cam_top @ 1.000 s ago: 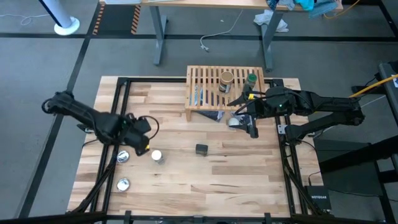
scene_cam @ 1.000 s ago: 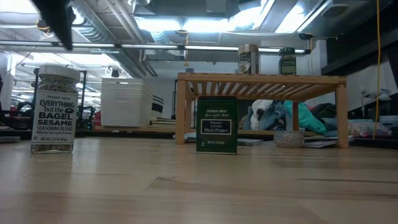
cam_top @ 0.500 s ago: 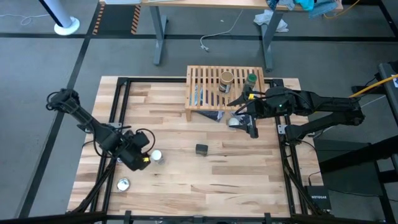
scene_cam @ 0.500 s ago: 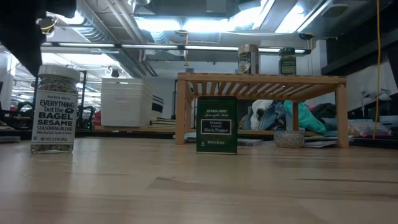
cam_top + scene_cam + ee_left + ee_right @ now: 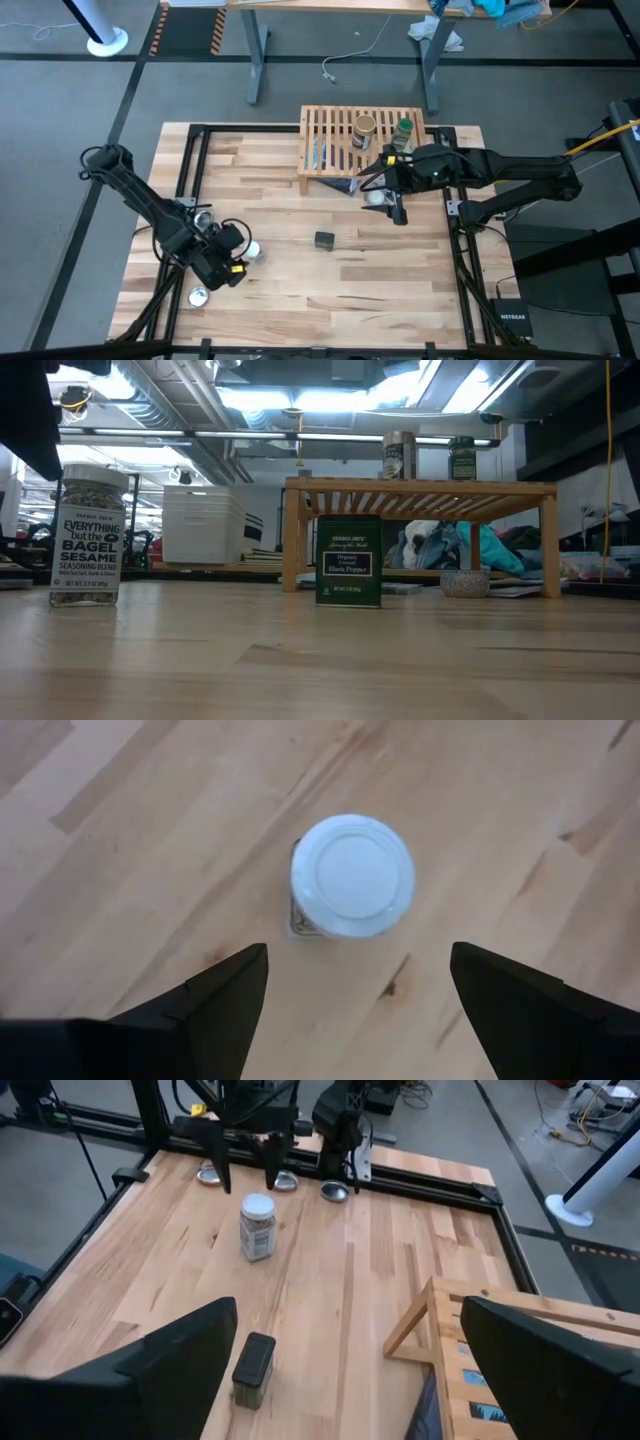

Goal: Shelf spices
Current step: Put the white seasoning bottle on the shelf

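The clear white-capped jar stands upright on the tabletop. My left gripper hovers open above it, a little to its near-left, with a finger off to each side of the cap and touching nothing. The dark squarish tin stands mid-table. The tan-brown jar and the green-lidded jar stand on the slatted wooden shelf. My right gripper is open in front of the shelf's right end.
Flat silver round pieces lie near the table's left edge, and a squat, pale speckled round container stands by my right gripper. Black frame rails run along the table's sides. Bare wood stretches between the tin and the near edge.
My left gripper has moved toward the table's near edge, from left of the jar to its near-left, staying open. My right arm has shifted slightly toward the table's left. The jars and the tin have stayed put.
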